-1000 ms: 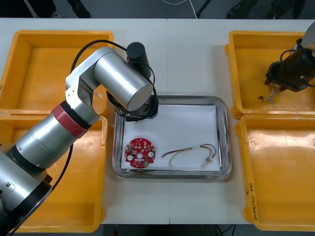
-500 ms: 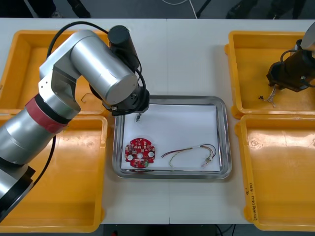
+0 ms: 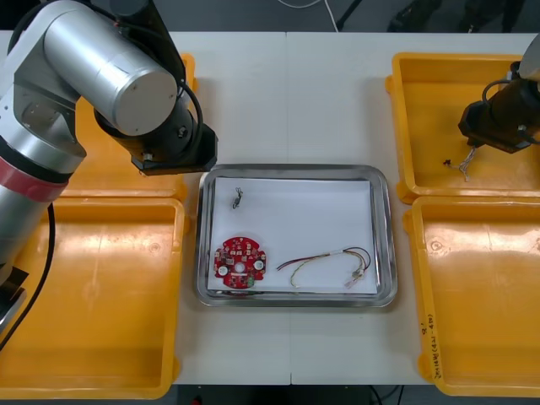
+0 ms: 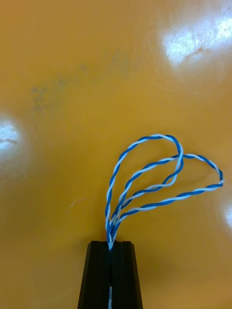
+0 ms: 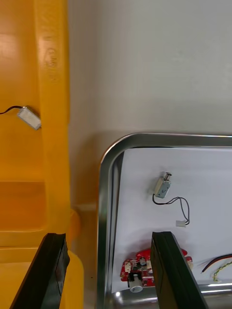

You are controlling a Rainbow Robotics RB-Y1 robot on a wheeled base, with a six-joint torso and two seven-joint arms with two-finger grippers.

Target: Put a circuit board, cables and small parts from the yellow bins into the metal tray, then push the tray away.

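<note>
Blue and white cable point(image 4: 159, 178) pinched for the metal tray point(image 3: 384, 236).
My right gripper point(image 4: 110, 245), upper right, clamps it tight; left gripper point(image 5: 107, 235), upper left, gapes empty.

My left arm point(image 3: 110, 67) is a fat, brushed-silver cylinder with a red band point(image 3: 18, 175) further back — a thin black cable point(image 3: 46, 245) loops beside it. My right wrist point(image 3: 499, 126) is dark; my jaws are flat black slabs.
</note>
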